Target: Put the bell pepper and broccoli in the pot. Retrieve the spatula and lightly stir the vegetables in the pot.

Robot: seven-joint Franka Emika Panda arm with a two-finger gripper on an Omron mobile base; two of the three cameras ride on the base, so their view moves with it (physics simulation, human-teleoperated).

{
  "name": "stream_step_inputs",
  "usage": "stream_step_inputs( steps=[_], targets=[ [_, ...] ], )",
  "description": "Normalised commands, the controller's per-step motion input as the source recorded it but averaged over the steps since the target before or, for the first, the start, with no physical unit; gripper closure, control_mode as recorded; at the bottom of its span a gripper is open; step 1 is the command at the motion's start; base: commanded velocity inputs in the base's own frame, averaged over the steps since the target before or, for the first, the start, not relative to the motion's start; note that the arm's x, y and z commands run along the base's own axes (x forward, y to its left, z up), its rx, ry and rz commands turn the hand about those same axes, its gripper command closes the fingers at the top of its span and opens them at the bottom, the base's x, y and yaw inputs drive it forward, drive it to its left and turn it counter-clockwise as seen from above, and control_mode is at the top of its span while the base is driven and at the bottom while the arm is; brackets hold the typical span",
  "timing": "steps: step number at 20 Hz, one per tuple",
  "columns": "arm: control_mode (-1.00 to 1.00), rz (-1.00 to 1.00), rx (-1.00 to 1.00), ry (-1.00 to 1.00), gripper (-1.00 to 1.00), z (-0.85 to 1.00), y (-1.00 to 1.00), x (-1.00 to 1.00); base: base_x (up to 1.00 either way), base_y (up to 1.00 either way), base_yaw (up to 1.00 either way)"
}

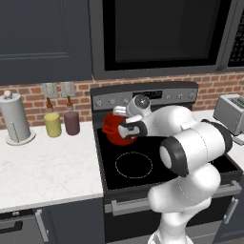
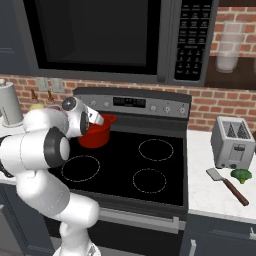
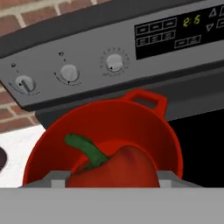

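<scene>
Red bell pepper (image 3: 114,168) held in gripper (image 3: 114,183) above pot (image 3: 144,118); release w/ rim at 6 o'clock may tip it out.

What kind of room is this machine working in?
A home-style kitchen, computer-rendered rather than real. A black glass-top stove stands under a built-in microwave, a silver toaster sits on the white counter, and a red pot rests on a back burner against a brick wall.

Pot (image 2: 95,134) on the stove (image 2: 165,172), rear left; pepper (image 3: 114,168) over it. Spatula (image 2: 227,186) and broccoli (image 2: 242,175) lower right, before the toaster (image 2: 232,143).
</scene>
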Motion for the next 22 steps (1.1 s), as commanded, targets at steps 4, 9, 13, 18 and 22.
stream_step_inputs(
  steps=[4,9,13,18,22],
  targets=[
    [-1.0,0.0,-0.07,0.03,1.0,-0.24,0.07,0.13,0.0,0.0,0.0],
    [-1.0,0.0,-0.04,0.05,1.0,-0.18,0.07,0.2,0.0,0.0,0.0],
    [-1.0,0.0,-0.01,0.04,1.0,-0.14,0.14,0.27,0.0,0.0,0.0],
    [-1.0,0.0,0.0,0.01,1.0,-0.11,0.11,0.28,0.0,0.0,0.0],
    [-1.0,0.0,0.0,0.0,-1.0,-0.18,0.04,0.25,0.0,0.0,0.0]
  ],
)
